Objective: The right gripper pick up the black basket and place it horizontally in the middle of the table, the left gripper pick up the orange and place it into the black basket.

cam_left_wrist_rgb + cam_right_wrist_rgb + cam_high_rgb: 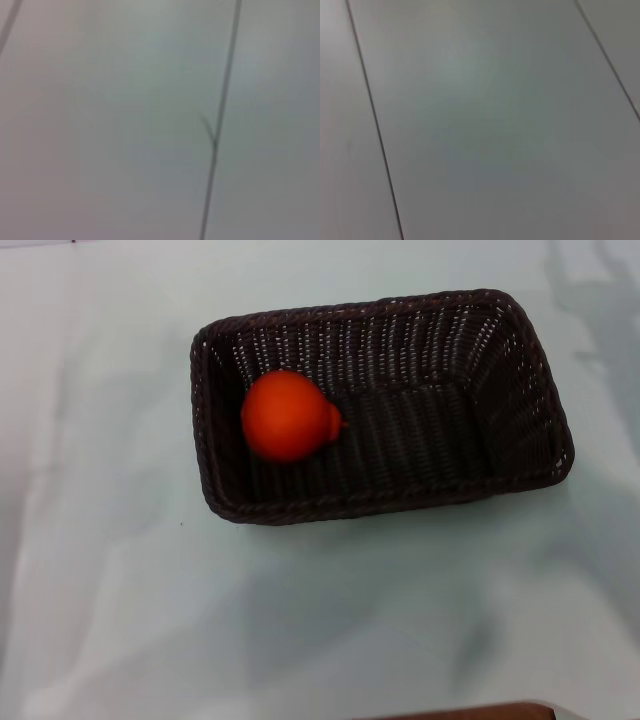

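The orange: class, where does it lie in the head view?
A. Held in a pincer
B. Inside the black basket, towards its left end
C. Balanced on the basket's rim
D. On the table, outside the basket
B: the orange rests on the floor of the black basket, near its left end, with no pincer in view.

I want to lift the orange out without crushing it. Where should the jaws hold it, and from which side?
Probably grip the orange across its round body, coming straight down from above. It lies on its side in the left end of the basket, neck pointing right; the walls block side approaches.
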Action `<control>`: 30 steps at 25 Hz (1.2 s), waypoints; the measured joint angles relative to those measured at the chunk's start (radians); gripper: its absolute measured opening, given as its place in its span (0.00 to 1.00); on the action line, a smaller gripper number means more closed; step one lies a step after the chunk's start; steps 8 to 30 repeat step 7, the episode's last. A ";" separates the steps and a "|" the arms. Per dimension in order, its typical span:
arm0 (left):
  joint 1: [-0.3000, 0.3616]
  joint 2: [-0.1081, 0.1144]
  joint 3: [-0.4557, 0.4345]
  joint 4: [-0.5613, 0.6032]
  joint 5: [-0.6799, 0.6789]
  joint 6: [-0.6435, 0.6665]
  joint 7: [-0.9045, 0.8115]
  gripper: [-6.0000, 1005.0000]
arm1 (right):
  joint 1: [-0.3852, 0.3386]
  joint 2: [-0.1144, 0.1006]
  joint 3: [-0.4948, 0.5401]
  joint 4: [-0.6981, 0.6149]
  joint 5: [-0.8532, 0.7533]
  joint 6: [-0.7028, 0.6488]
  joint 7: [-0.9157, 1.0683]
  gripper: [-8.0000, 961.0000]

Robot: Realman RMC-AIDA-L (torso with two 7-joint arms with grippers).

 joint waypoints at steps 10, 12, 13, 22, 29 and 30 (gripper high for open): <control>0.011 0.000 -0.051 0.074 -0.004 -0.045 0.002 0.93 | 0.025 0.000 0.000 0.021 -0.001 -0.070 -0.070 0.68; 0.011 0.000 -0.051 0.074 -0.004 -0.045 0.002 0.93 | 0.025 0.000 0.000 0.021 -0.001 -0.070 -0.070 0.68; 0.011 0.000 -0.051 0.074 -0.004 -0.045 0.002 0.93 | 0.025 0.000 0.000 0.021 -0.001 -0.070 -0.070 0.68; 0.011 0.000 -0.051 0.074 -0.004 -0.045 0.002 0.93 | 0.025 0.000 0.000 0.021 -0.001 -0.070 -0.070 0.68; 0.011 0.000 -0.051 0.074 -0.004 -0.045 0.002 0.93 | 0.025 0.000 0.000 0.021 -0.001 -0.070 -0.070 0.68; 0.011 0.000 -0.051 0.074 -0.004 -0.045 0.002 0.93 | 0.025 0.000 0.000 0.021 -0.001 -0.070 -0.070 0.68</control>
